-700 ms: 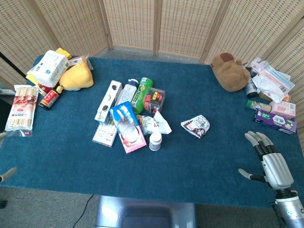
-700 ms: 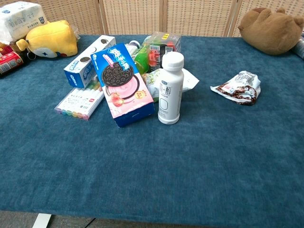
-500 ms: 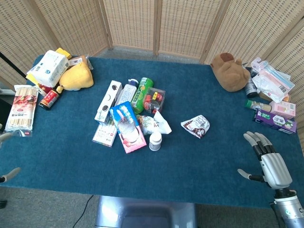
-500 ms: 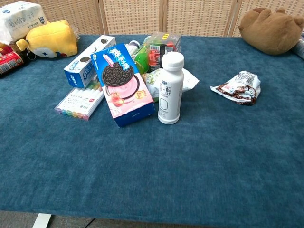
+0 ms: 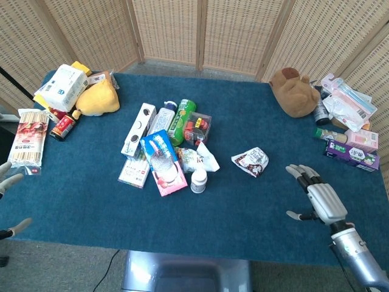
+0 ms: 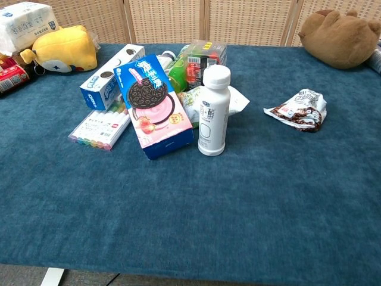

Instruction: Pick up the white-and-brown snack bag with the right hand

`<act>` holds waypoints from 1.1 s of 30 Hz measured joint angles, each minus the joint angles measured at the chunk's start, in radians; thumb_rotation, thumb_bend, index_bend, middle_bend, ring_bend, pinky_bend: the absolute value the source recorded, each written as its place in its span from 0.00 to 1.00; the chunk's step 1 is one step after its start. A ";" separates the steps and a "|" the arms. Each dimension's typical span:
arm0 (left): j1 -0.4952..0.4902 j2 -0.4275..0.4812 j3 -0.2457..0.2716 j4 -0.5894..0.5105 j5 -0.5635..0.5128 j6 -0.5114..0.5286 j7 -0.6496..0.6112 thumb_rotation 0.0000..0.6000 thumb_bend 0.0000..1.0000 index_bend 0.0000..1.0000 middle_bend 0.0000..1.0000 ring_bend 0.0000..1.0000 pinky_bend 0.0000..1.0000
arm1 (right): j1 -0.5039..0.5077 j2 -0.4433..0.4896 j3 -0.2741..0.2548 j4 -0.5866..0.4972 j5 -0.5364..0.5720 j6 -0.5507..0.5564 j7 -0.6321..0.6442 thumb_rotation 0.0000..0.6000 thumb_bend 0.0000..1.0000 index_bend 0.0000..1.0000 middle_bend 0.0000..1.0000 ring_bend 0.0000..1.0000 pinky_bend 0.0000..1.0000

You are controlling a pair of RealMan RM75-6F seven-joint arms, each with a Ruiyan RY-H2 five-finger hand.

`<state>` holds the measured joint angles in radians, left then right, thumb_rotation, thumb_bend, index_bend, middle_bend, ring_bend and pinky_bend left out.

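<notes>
Snack bag (image 5: 250, 161) unobstructed; left hand (image 5: 7, 182) cropped at edge.

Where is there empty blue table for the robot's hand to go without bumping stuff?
Bare cloth runs along the near edge, from the right hand past the white bottle. Another free strip lies between the snack bag and the brown plush. The box pile around the cookie box is crowded.
</notes>
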<state>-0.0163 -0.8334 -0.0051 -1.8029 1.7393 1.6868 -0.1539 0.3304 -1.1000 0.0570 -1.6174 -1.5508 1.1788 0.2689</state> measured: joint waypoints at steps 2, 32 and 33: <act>-0.004 0.000 0.000 0.002 -0.011 -0.011 -0.015 1.00 0.00 0.19 0.00 0.00 0.00 | 0.042 -0.012 0.020 -0.004 0.038 -0.059 -0.033 1.00 0.07 0.00 0.00 0.00 0.00; -0.041 -0.009 -0.005 0.028 -0.101 -0.104 -0.060 1.00 0.00 0.19 0.00 0.00 0.00 | 0.407 -0.358 0.148 0.349 0.428 -0.430 -0.431 1.00 0.09 0.00 0.00 0.00 0.00; -0.041 -0.010 -0.005 0.028 -0.102 -0.104 -0.059 1.00 0.00 0.19 0.00 0.00 0.00 | 0.410 -0.363 0.146 0.359 0.429 -0.434 -0.431 1.00 0.10 0.00 0.00 0.00 0.00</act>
<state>-0.0572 -0.8432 -0.0103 -1.7751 1.6376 1.5826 -0.2132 0.7402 -1.4626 0.2025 -1.2586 -1.1217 0.7446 -0.1616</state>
